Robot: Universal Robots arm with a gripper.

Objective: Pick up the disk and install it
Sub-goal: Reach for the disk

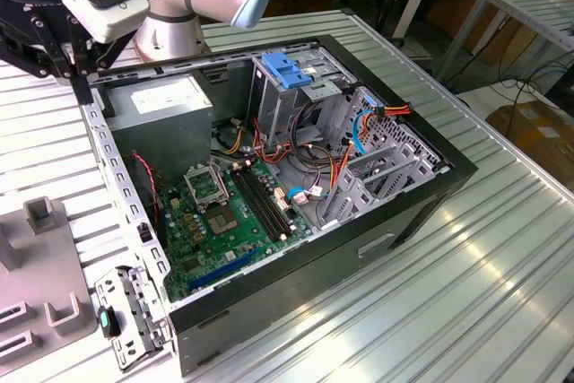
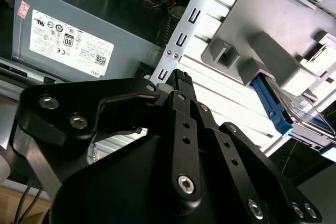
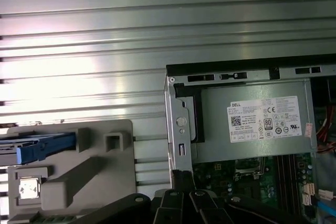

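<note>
**Blue-railed disk waits in its holder, pincer not there yet**

Grey and blue show where the task's thing is. The flat dark-grey disk with bright blue plastic side rails [image 3: 47, 148] rests in the chunky grey plastic holder block [image 3: 100, 182]. The holder stands on the ribbed silver metal surface [image 3: 157, 24], beside the big black metal computer case [image 1: 430, 177].

The black metal pincer [image 2: 180, 75] hangs over the edge of the case, near the grey metal power box with a white label [image 1: 170, 105]. It is apart from the disk. It looks closed, tips together, with nothing in it.

The job in hand looks like the pick-up, and it is not done yet. To do it well, the pincer should open wider than the disk and line up square with its long sides. It should squeeze the hard body, not the bendy blue tabs. A straight lift would keep the disk from catching on the holder's posts.

The holder has the disk in it.

The open case holds much more:
- the power box
- a green circuit board [image 1: 215, 221]
- a silver metal drive cage [image 1: 359, 150] topped by a light-blue plastic latch plate [image 1: 287, 69]
- a tangle of red and orange wires [image 1: 336, 168]
</note>
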